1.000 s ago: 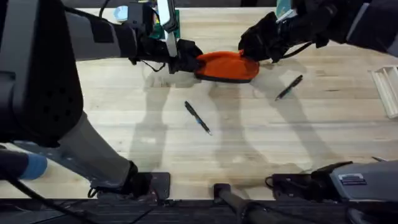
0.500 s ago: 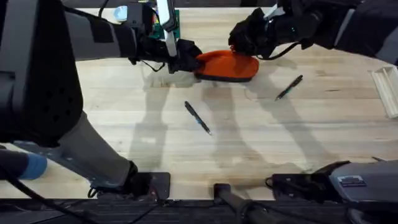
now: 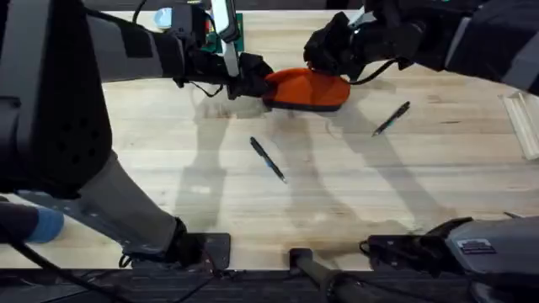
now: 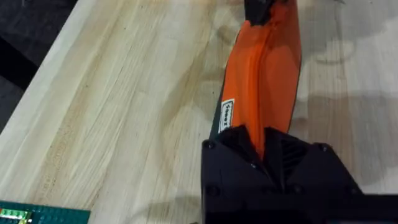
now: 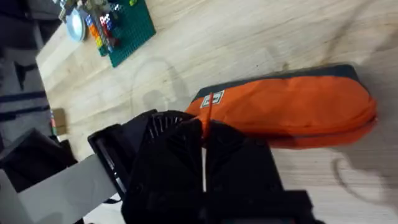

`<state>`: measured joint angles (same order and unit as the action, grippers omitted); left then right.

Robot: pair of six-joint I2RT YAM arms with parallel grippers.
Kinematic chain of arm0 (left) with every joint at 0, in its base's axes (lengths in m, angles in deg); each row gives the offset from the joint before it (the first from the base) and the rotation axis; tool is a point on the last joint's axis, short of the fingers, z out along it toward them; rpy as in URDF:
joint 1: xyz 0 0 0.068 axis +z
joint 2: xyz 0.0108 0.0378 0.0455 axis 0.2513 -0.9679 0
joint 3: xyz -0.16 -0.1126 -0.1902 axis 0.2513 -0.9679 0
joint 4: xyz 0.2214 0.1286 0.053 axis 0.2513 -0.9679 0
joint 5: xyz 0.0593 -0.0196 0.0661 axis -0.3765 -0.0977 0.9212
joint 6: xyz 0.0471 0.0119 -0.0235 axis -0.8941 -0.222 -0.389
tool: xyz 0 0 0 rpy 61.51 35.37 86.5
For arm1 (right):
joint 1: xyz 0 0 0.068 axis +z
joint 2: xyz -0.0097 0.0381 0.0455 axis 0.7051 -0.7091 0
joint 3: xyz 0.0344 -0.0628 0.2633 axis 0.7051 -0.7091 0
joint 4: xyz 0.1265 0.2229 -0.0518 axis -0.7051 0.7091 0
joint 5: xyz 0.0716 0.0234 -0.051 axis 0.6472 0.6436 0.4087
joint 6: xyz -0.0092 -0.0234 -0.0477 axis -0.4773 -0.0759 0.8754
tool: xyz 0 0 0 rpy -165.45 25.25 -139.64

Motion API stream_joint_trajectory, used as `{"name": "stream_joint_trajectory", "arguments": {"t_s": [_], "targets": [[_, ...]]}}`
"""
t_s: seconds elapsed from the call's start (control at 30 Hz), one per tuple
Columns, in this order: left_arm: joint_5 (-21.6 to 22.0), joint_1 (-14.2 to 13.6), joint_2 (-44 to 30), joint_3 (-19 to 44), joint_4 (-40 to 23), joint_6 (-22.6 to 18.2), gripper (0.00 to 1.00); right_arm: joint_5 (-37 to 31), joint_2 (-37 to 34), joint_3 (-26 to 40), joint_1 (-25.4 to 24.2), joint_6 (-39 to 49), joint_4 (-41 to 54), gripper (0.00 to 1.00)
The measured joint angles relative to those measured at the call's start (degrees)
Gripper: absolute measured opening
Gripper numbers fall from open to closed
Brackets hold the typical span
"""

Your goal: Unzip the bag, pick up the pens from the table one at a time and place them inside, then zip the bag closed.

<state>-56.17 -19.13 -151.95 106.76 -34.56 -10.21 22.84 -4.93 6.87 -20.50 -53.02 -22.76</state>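
Overhead: bag (image 3: 307, 87) lies on the far middle of the table (image 3: 168, 160), orange top up, dark underside showing along its near edge. My left gripper (image 3: 253, 77) is at the bag's left end, fingers clamped on the fabric there. My right gripper (image 3: 324, 52) sits over the bag's middle part, just above or touching the top; from here I cannot tell how far open it is or whether it has the zipper pull. Two pens on the table, both loose: one pen (image 3: 268, 159) near the middle, slanted, well apart from the bag; second pen (image 3: 392, 119) to the right of the bag, also slanted, near but not touching it.

Left wrist: my left gripper (image 4: 267, 152) is closed tight on the near end of the bag (image 4: 264, 74), a ridge of orange fabric pinched between the black fingers. Small white label (image 4: 227, 115) on the bag's side just beside the fingers. Bag runs away from me along the table (image 4: 124, 93). Right gripper's dark tip (image 4: 264, 9) meets the bag partway along.

Right wrist: bag (image 5: 298, 112) lies lengthwise on the table (image 5: 249, 37), zipper seam along its lower side. Left gripper (image 5: 177, 134) grips the end with the label (image 5: 211, 99). My own fingers look pressed together with a thin pale line between them; whether they hold the pull I cannot tell. Green board (image 5: 118, 31) with small coloured parts sits farther off.
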Motion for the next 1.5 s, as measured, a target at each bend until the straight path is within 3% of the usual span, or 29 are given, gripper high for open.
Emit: {"name": "stream_joint_trajectory", "arguments": {"t_s": [0.73,1.5], "targets": [[0.0,0.1,0.0,0.0,-0.3,0.0,0.041,-7.7,-0.5,0.0,6.6,5.4,-1.5,0.032],[0.0,0.0,0.0,0.0,-0.3,0.2,0.041,-6.9,-6.9,0.1,10.7,5.5,-12.6,0.032]]}}
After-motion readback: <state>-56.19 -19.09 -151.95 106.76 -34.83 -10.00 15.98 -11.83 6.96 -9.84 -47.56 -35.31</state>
